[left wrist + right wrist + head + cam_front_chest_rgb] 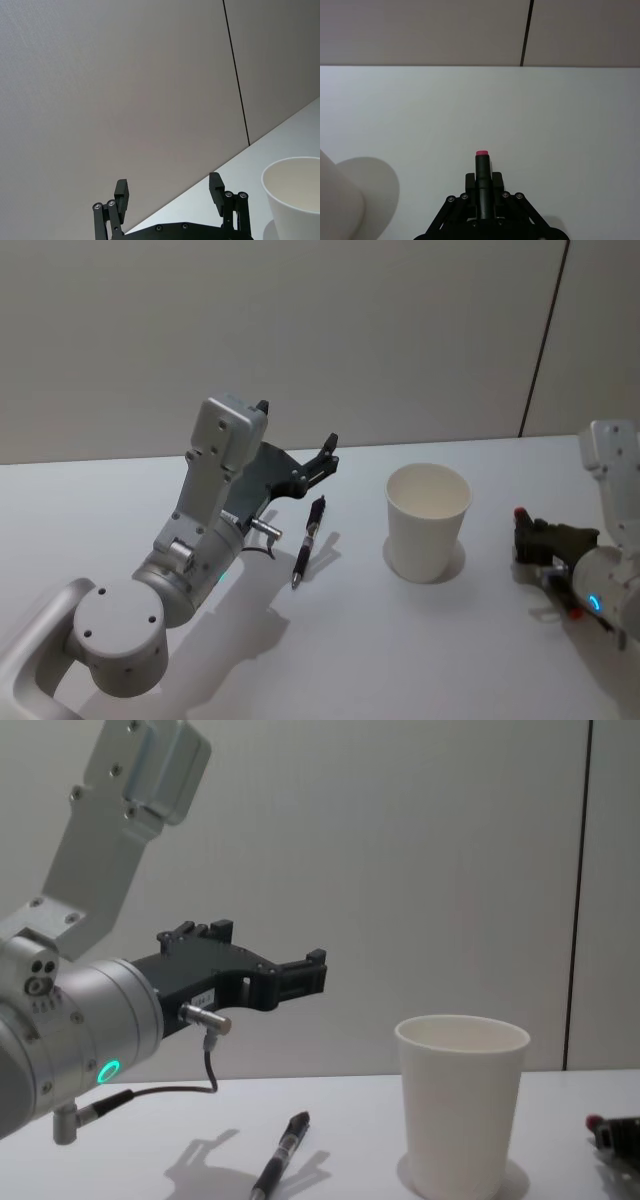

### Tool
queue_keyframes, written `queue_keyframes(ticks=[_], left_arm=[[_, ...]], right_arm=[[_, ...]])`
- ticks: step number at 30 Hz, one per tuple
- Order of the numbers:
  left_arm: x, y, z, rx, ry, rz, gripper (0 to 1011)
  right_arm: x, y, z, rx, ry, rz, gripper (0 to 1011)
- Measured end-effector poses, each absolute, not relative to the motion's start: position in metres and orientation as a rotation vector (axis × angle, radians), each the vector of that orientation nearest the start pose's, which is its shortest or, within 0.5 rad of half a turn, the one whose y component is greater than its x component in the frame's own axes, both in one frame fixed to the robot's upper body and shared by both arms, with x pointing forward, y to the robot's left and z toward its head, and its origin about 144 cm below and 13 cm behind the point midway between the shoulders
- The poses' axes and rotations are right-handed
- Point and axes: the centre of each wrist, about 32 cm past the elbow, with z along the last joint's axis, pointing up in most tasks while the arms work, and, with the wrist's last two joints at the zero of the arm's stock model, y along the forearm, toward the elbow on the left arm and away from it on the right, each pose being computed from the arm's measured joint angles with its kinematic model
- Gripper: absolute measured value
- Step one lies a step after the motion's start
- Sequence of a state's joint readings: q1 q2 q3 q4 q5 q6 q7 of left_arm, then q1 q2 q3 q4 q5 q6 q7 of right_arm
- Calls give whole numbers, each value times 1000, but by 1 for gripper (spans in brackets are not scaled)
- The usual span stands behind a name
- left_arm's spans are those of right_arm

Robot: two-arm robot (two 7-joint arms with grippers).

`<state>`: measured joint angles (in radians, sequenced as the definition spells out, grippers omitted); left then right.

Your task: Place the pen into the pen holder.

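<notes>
A black pen (pixel 308 540) lies flat on the white table (pixel 330 640), left of the pen holder, a white paper cup (pixel 427 520) that stands upright. The chest view shows the pen (pixel 280 1155) and the cup (pixel 460 1105) side by side. My left gripper (pixel 296 427) hangs open above the pen, tilted up toward the wall, with nothing between its fingers (pixel 122 192). My right gripper (pixel 525 532) moves low over the table right of the cup. It is shut on a black pen-like stick with a red tip (pixel 481 172).
A plain wall with one dark vertical seam (pixel 545 340) stands behind the table. Bare table surface lies in front of the cup and between the cup and the right gripper.
</notes>
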<state>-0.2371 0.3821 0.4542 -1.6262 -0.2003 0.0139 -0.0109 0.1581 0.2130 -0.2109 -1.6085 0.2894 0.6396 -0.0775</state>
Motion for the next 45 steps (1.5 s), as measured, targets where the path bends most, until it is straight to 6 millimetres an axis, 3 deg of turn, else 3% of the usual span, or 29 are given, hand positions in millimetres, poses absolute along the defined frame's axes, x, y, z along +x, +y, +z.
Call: queue_keyframes(ticks=[45], left_arm=[[492, 198, 1204, 61, -268, 1124, 1000]], right_arm=[[475, -205, 1231, 193, -50, -1534, 185]])
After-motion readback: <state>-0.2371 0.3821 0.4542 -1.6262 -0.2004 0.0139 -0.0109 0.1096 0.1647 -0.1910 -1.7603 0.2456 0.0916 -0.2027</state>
